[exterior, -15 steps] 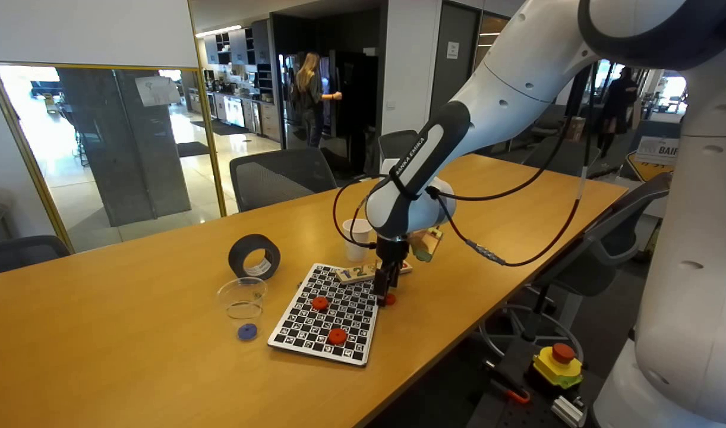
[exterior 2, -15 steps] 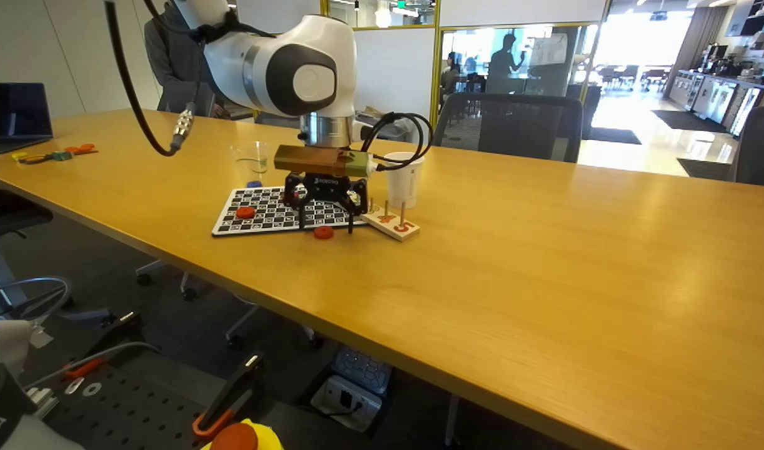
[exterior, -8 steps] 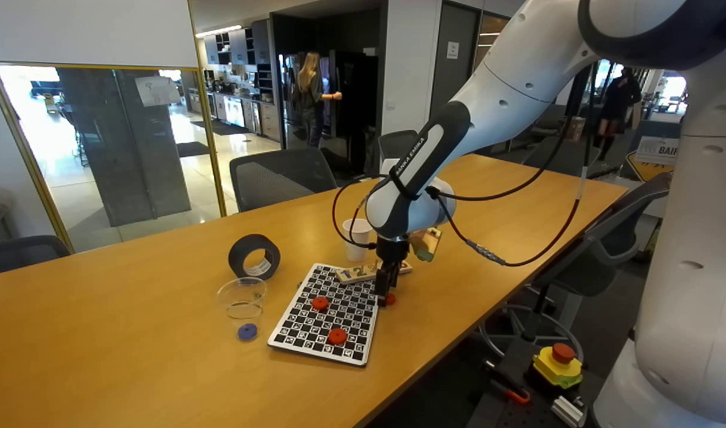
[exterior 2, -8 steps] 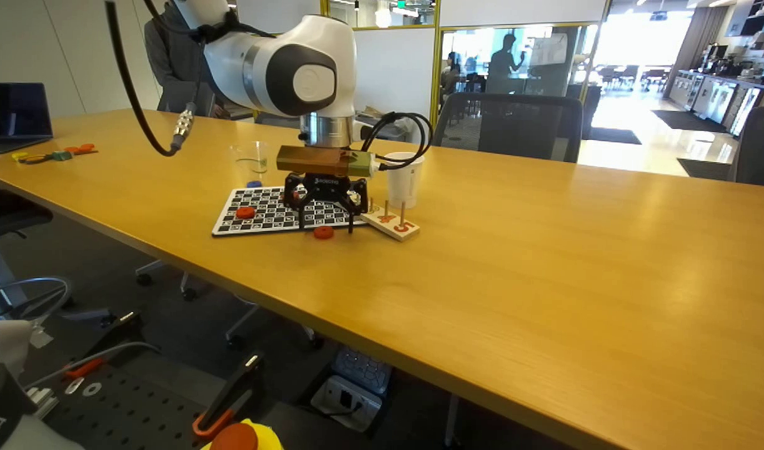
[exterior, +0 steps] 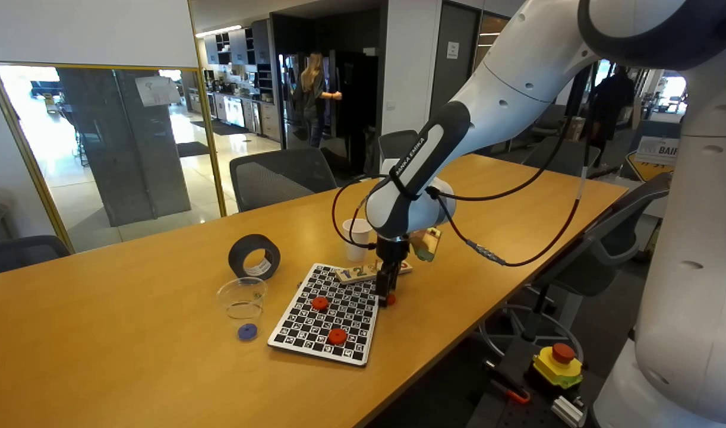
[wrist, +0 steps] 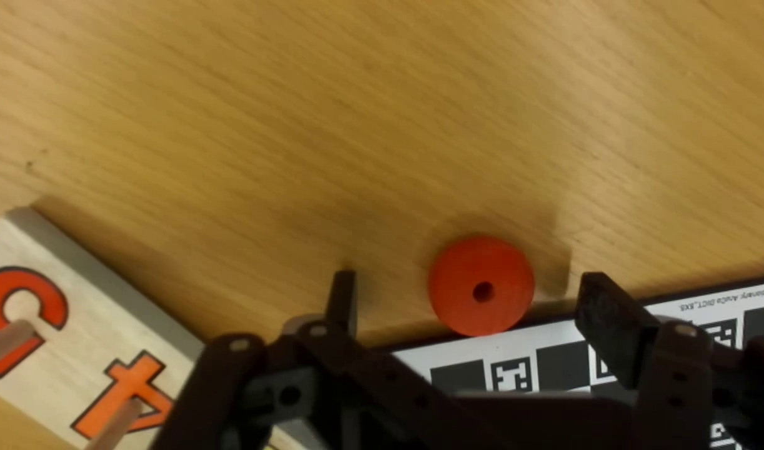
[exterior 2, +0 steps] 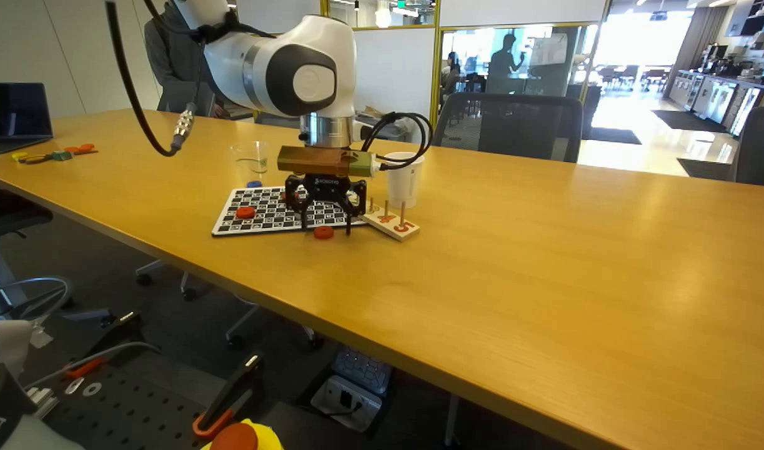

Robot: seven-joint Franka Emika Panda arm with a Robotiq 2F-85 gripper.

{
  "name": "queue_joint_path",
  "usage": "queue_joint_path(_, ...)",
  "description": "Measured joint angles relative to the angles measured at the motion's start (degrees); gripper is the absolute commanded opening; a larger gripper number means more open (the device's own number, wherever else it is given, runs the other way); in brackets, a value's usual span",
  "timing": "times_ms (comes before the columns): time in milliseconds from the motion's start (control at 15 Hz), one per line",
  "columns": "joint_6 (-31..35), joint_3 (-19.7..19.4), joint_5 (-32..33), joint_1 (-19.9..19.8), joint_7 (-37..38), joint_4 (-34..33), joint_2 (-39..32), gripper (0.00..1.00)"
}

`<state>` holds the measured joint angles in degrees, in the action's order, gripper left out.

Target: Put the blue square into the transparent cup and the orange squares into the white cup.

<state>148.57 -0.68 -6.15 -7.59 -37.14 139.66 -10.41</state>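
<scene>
A: In an exterior view, what comes leftmost on the table (exterior: pixel 131 362)?
B: The transparent cup (exterior: pixel 242 295), with the blue piece (exterior: pixel 247 332) at its foot; I can't tell whether inside it or just in front. A black tape roll (exterior: pixel 236 255) sits behind.
A: Next?
B: The checkered board (exterior: pixel 351 312), carrying one orange piece (exterior: pixel 319 304) left of its middle and a second orange piece (exterior: pixel 337 337) toward its near end.
A: And past those?
B: The white cup (exterior: pixel 357 253), upright beyond the board, with a numbered wooden strip (exterior: pixel 366 271) in front of it.
A: Where are the jaws?
B: Farther right, low over the table, spread wide. In the wrist view, a third orange piece (wrist: pixel 482 285) lies between them, on the table at the board's edge, a gap showing on each side of it.
</scene>
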Motion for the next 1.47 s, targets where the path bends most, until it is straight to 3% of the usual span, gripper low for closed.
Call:
queue_joint_path(333, 0.00, -0.09, 0.06, -0.06, -0.01, -0.19, 0.37, 0.21)
queue_joint_path(400, 0.00, -0.12, 0.17, -0.06, -0.01, -0.24, 0.41, 0.18)
queue_joint_path(867, -1.36, -0.14, 2.52, 0.20, 3.03, -0.27, 1.44, 0.21)
queue_joint_path(1133, -5.62, 0.04, 2.85, 1.46, 5.38, -0.55, 6.89, 0.21)
queue_joint_path(1467, -5.57, -0.05, 3.13, 2.87, 9.53, -2.30, 13.27, 0.21)
